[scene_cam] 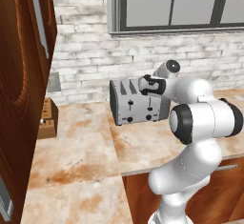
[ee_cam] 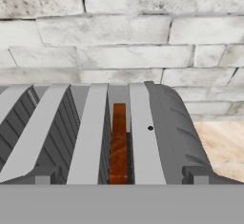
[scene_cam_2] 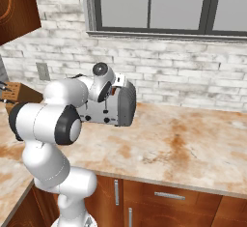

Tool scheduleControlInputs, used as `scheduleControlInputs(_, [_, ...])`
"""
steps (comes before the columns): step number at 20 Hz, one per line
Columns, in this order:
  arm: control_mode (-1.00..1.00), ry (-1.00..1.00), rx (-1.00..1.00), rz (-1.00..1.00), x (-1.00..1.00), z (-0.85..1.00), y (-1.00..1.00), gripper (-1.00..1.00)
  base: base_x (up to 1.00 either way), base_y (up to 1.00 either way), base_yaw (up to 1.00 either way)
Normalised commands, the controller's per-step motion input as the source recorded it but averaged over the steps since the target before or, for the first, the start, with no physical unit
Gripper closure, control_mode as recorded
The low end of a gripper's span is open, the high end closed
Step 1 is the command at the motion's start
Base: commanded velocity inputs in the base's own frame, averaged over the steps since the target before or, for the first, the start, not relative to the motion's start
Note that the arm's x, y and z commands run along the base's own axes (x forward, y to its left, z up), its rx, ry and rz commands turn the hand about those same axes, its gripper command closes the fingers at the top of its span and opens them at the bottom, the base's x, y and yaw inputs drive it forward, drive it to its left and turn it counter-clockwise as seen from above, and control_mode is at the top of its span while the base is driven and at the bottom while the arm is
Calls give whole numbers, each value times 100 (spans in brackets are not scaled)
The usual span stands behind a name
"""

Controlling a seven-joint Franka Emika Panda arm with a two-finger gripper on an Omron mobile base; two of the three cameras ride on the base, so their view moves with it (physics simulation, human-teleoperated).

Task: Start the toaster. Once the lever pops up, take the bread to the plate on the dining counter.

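The grey toaster [scene_cam: 133, 105] stands on the kitchen counter against the brick wall, its front with two slider tracks facing me. My gripper [scene_cam: 145, 86] hovers just above the toaster's [scene_cam_2: 123, 106] top right front corner, the white arm bent over it. From the hand view I look along the top of the toaster [ee_cam: 164, 137]; a brown slice of bread [ee_cam: 118, 142] sits down in the right-hand slot. The gripper [scene_cam_2: 115, 90] is open with nothing between its fingers. The plate and the dining counter are out of view.
A brown wooden block [scene_cam: 47, 118] stands left of the toaster near a tall wooden cabinet [scene_cam: 21, 85]. A wall outlet [scene_cam: 54, 81] sits above it. The marble counter [scene_cam_2: 183, 148] stretches right under a window [scene_cam_2: 159, 6].
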Motion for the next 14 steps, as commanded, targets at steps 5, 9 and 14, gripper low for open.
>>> scheduleControlInputs(5, [-100, 0, 0, 0, 0, 0, 0, -100, 0, 0, 0])
scheduleControlInputs(9, [-100, 0, 0, 0, 0, 0, 0, -100, 0, 0, 0])
scheduleControlInputs(14, [-100, 0, 0, 0, 0, 0, 0, -100, 0, 0, 0])
